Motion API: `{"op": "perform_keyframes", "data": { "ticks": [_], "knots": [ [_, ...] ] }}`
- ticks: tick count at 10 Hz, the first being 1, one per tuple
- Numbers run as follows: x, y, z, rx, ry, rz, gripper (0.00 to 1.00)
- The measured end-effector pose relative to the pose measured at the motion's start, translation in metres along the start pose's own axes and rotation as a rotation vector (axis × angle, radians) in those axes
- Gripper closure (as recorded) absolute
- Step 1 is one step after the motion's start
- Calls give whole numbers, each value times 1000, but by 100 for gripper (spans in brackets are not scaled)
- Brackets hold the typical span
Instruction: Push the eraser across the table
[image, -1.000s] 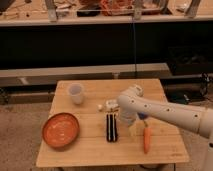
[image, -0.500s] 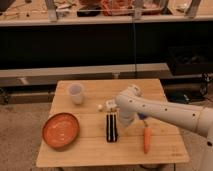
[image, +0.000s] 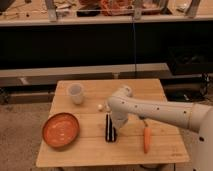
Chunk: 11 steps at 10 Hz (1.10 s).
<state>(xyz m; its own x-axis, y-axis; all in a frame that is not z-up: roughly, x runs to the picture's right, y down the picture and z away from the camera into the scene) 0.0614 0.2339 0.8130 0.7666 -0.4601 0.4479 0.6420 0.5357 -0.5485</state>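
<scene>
The eraser (image: 109, 128) is a long narrow black block with a pale stripe, lying lengthwise on the light-wood slatted table (image: 90, 150) near its middle. My white arm reaches in from the right, and my gripper (image: 118, 123) is down at the eraser's right side, close against its far half. The arm's bulk hides the gripper's tips.
An orange bowl (image: 60, 129) sits at the table's front left. A white cup (image: 75, 93) stands at the back left. A small white object (image: 101, 106) lies behind the eraser. A carrot (image: 146, 139) lies to the right. Dark shelving stands behind the table.
The arm has shifted slightly left and down toward the eraser. The eraser looks nearly unmoved.
</scene>
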Motion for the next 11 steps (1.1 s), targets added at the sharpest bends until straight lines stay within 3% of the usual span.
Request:
{"op": "perform_keyframes", "data": {
  "ticks": [11],
  "knots": [
    [-34,-27,6,0,18,-109,98]
  ]
}}
